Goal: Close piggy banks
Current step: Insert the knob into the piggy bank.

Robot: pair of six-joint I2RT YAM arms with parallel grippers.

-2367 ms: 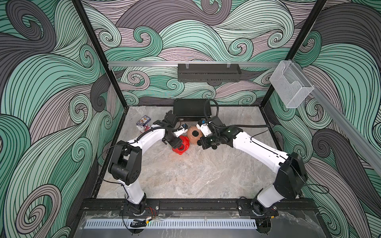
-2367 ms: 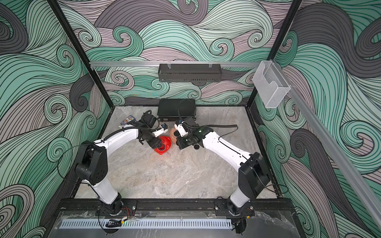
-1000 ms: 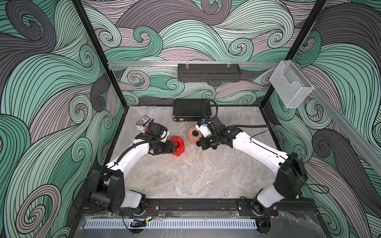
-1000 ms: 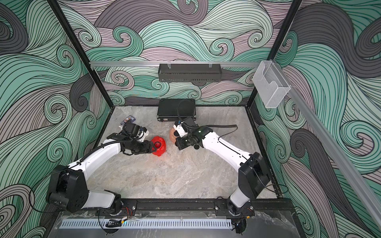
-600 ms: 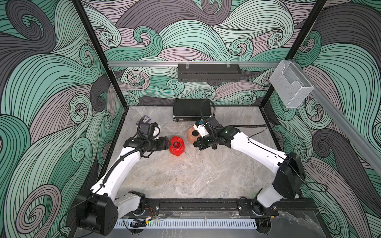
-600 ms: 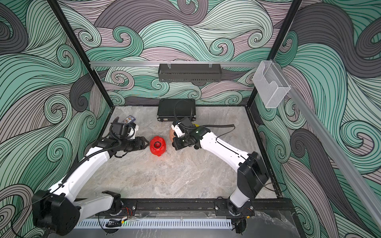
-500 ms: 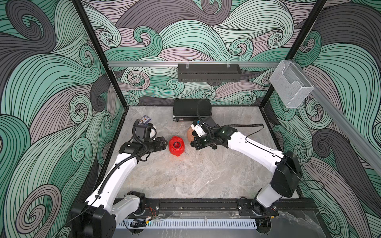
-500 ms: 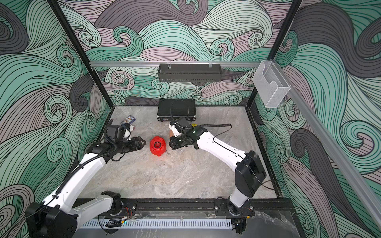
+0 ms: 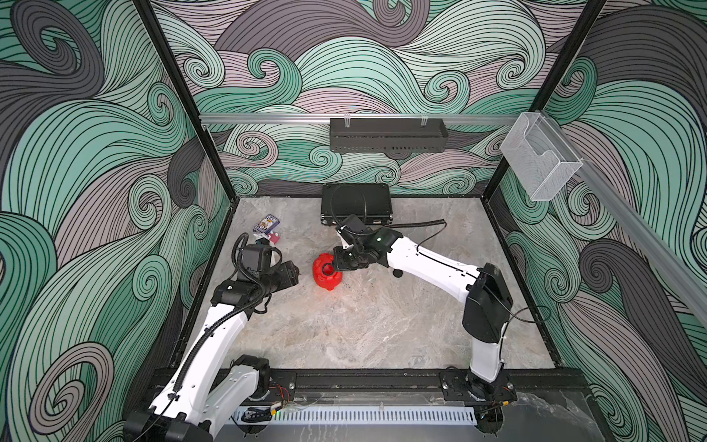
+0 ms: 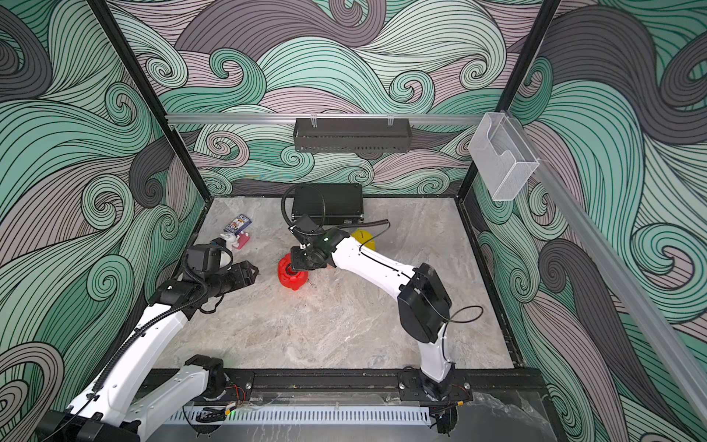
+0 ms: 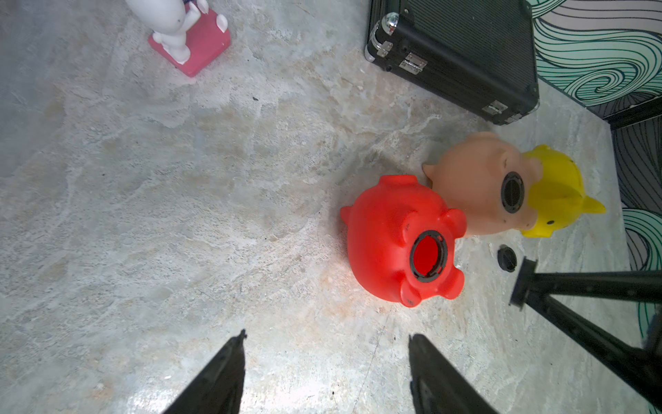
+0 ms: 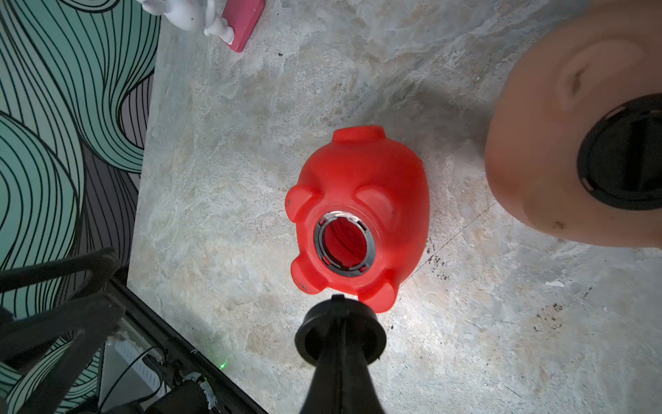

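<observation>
At the far left of the table (image 9: 344, 329), a small card box (image 9: 266, 224) lies near the back. Just in front of it is a white figurine (image 11: 172, 25) on a pink block.

Your left fingers (image 11: 225, 380) are spread wide with nothing between them. They hang over bare table to the left of the red piggy bank (image 11: 390, 229), clear of it.

The red piggy bank lies near the middle of the table with its feet and belly turned upward. Its round belly hole (image 12: 344, 247), ringed in black, stands open.

Your right fingers (image 12: 324, 387) are clenched on a black round plug (image 12: 311, 337). They hold it just beside the red pig's feet, close to the open hole and outside it.

Further right, the peach-pink piggy bank (image 11: 473, 186) rests close to the red one, with a seated plug (image 11: 512, 191) filling its belly hole. In both top views your right arm hides this pig.

The yellow piggy bank (image 10: 363, 236) sits just to the right of the peach-pink one. You cannot tell from these views whether the two touch, and its belly is turned out of sight.

A loose plug (image 11: 507, 258) lies flat on the table just beside the peach-pink pig. A closed black case (image 9: 355, 203) lies against the back wall.
</observation>
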